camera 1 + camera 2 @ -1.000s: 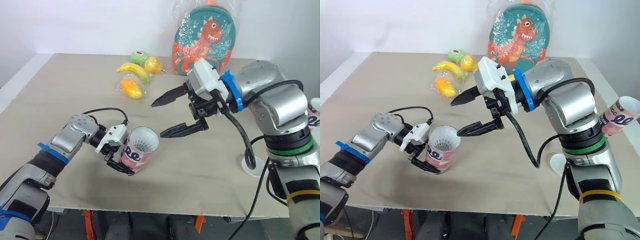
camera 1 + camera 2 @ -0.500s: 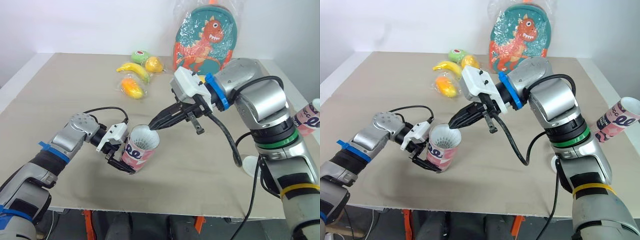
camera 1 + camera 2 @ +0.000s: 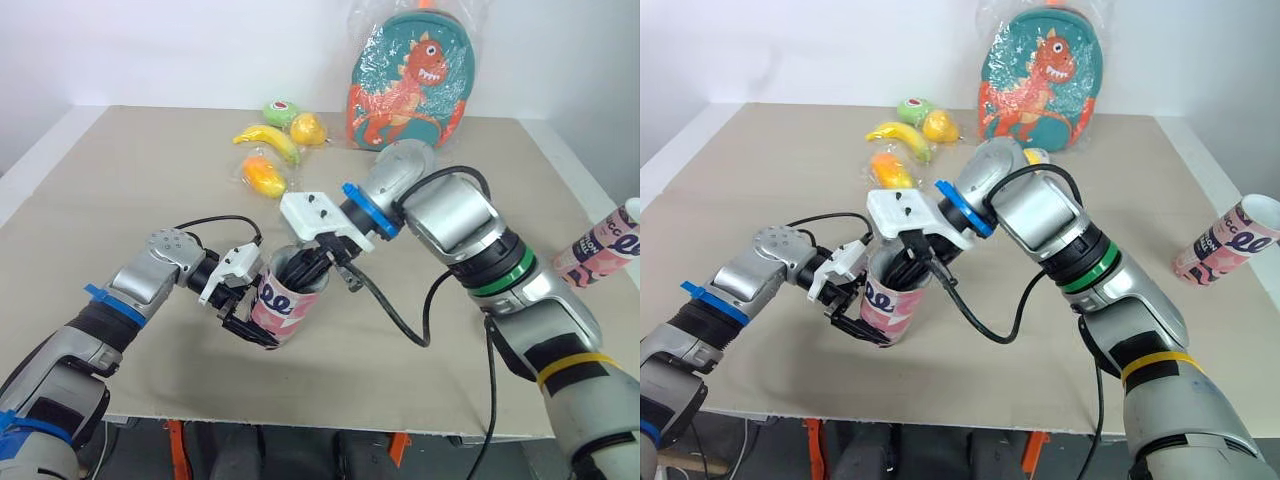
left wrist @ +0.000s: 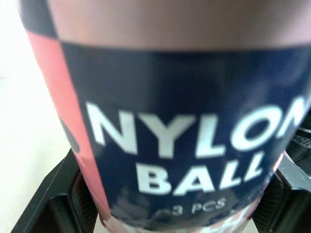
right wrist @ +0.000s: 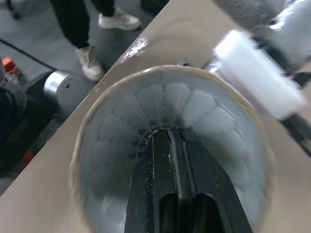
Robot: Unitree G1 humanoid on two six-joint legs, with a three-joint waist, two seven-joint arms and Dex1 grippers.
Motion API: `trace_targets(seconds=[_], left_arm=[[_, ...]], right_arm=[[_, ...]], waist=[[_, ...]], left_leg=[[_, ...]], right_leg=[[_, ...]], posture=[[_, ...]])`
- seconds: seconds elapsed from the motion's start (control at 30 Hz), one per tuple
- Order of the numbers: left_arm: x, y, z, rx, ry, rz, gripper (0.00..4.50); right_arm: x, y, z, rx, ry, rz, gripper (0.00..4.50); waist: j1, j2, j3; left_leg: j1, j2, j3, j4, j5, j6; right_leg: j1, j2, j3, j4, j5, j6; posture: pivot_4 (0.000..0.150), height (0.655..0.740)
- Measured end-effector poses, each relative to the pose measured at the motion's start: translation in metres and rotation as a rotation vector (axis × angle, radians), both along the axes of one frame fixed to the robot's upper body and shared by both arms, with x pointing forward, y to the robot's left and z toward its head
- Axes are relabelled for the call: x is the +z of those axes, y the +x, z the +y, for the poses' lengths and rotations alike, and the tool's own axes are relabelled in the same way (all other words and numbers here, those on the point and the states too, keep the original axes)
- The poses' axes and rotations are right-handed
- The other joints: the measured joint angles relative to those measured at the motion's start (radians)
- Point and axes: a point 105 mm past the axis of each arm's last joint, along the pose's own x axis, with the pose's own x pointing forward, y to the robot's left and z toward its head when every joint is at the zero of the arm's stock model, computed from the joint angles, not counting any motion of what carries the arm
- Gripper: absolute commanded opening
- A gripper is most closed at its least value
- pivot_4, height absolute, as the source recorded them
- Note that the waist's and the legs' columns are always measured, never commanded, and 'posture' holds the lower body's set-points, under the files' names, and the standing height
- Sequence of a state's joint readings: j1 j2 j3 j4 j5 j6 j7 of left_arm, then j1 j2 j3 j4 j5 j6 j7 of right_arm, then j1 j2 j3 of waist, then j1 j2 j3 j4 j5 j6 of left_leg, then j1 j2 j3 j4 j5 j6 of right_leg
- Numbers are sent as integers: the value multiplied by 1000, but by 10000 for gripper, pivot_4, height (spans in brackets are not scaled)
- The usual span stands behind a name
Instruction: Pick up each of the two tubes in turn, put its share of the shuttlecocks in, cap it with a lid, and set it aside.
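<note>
Beige worktop [image 3: 120,200], near edge: left gripper [image 3: 248,316] clamped tube [image 3: 285,305], tilted; right gripper [image 5: 171,145], fingers pressed together, sat inside shuttlecock [image 5: 126,121] skirt in tube mouth; second tube [image 3: 605,245] stood far right.

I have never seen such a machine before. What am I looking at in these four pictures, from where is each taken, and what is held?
It is a humanoid robot with two arms, each ending in a gripper of two black fingers. Two pictures come from cameras in its head, looking down at a table. The other two come from its wrists. The left gripper clasps a pink and blue tube labelled NYLON BALL. The right gripper, fingers together, reaches into the tube's mouth, inside a white shuttlecock. A second tube stands at the table's right edge. At the back are toy fruits and a dinosaur backpack in plastic.
</note>
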State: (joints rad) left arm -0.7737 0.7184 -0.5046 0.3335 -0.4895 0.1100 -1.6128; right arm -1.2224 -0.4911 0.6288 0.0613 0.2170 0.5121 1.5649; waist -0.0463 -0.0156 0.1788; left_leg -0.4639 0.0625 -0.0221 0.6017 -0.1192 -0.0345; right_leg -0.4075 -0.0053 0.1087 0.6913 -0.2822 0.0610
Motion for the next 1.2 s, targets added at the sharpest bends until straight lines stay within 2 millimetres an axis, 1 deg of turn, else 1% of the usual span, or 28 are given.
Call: trace_targets(seconds=[0.1, 0.2, 0.27, 0.33, 0.47, 0.5, 0.53, 0.67, 0.7, 0.77, 0.83, 0.87, 0.93, 0.97, 1.0, 1.03, 1.07, 1.1, 1.17, 1.2], left_arm=[[-1, 0, -1, 8, -8, 10, 36660], [0, 1, -3, 12, -27, 7, 36660], [2, 1, -3, 14, -32, 0, 36660], [0, 2, -3, 19, -22, -7, 36660], [-1, 2, -4, 10, -16, -20, 36660], [-1, 1, -6, 1, -20, -23, 36660], [-2, 1, -5, 0, -19, -25, 36660], [-2, 0, -10, -16, -35, -34, 36660], [0, 0, -16, -27, -67, -44, 36660], [3, 0, -22, -29, -127, -60, 36660], [7, 0, -30, -23, -195, -81, 36660], [7, 0, -32, -22, -206, -85, 36660], [10, 0, -48, -32, -283, -123, 36660], [10, -1, -52, -31, -304, -128, 36660], [8, -1, -57, -26, -325, -124, 36660], [6, -1, -61, -14, -349, -107, 36660], [5, 0, -61, -6, -355, -101, 36660], [4, 0, -68, 0, -380, -89, 36660], [3, -1, -74, -8, -394, -80, 36660], [3, -2, -80, -15, -406, -73, 36660]], right_arm=[[-3, 3, 0, -3, -5, -8, 285], [3, 4, 0, -16, 33, 24, 285], [11, 7, -4, -34, 62, 25, 285], [27, 16, -15, -76, 85, -2, 285], [48, 23, -31, -122, 110, -42, 285], [54, 24, -45, -151, 113, -49, 285], [57, 25, -52, -169, 118, -51, 285], [64, 22, -72, -194, 107, -98, 285], [69, 22, -86, -232, 114, -124, 285], [75, 23, -106, -295, 139, -149, 285], [75, 23, -126, -372, 161, -152, 285], [75, 22, -128, -382, 161, -149, 3167], [64, 20, -153, -506, 168, -130, 9129], [57, 20, -162, -550, 160, -110, 13212], [44, 17, -176, -611, 132, -80, 17053], [26, 13, -192, -673, 89, -42, 22631], [18, 12, -196, -692, 71, -22, 26362], [-2, 5, -215, -762, 8, 18, 32649], [-17, 0, -231, -818, -46, 53, 32649], [-28, -4, -246, -867, -91, 75, 32649]], waist=[[-1, 0, 0], [0, 0, 0], [0, 0, 0], [0, 0, 0], [1, 0, 0], [5, 0, 0], [5, 0, 0], [1, 0, 0], [3, 0, 0], [5, -1, 1], [4, -1, 1], [4, -1, 1], [6, -1, 0], [10, -1, 0], [12, -1, 0], [13, -1, 0], [13, -1, 0], [13, 0, 0], [10, 1, 0], [10, 1, -1]], left_leg=[[0, 0, 0, 0, 0, 0], [0, 0, -1, 1, 0, 0], [0, 0, -1, 1, 0, 0], [0, 0, -1, 1, 0, 0], [0, 0, -1, 0, 0, 0], [0, -1, -1, 0, 0, 0], [0, -1, -1, 0, 0, 0], [0, -1, 0, -1, -1, 0], [0, -1, -1, -1, -1, 0], [0, -1, 0, -1, -1, -1], [0, -1, 0, 0, -1, -1], [0, -1, 0, 0, -1, -1], [0, -1, -1, 0, -1, -1], [0, -2, -1, 0, -1, -1], [0, -2, 0, 0, -1, -1], [0, -3, 0, 1, -1, -1], [0, -3, 0, 1, -1, -1], [1, -3, 1, 1, -1, -1], [1, -3, 1, 1, -1, -1], [2, -3, 1, 2, -1, -1]], right_leg=[[0, 0, 0, 0, 0, 0], [0, 0, -1, 2, 0, 0], [0, 0, -1, 2, 0, 0], [0, 0, -1, 2, 0, 0], [0, 0, -1, 2, -1, -1], [0, -1, -1, 2, -2, -1], [0, -1, -1, 2, -2, -1], [-1, -1, -1, 2, -2, -2], [0, -1, -1, 2, -3, -2], [0, -2, -1, 1, -3, -2], [0, -2, 0, 1, -3, -1], [0, -2, 0, 1, -3, -1], [1, -2, -1, 1, -3, -1], [1, -2, -1, 1, -3, -1], [1, -2, 0, 1, -3, -1], [1, -2, 1, 1, -3, 0], [1, -2, 1, 1, -2, 0], [1, -2, 1, 1, -2, 0], [1, -2, 2, 0, -2, 2], [3, -2, 2, 0, -2, 3]], posture=[[1500, 7400], [1500, 7400], [1500, 7400], [1500, 7400], [1500, 7400], [1500, 7400], [1500, 7400], [1500, 7400], [1500, 7400], [1500, 7400], [1500, 7400], [1500, 7400], [1500, 7400], [1500, 7400], [1500, 7400], [1500, 7400], [1500, 7400], [1500, 7400], [1500, 7400], [1500, 7400]])
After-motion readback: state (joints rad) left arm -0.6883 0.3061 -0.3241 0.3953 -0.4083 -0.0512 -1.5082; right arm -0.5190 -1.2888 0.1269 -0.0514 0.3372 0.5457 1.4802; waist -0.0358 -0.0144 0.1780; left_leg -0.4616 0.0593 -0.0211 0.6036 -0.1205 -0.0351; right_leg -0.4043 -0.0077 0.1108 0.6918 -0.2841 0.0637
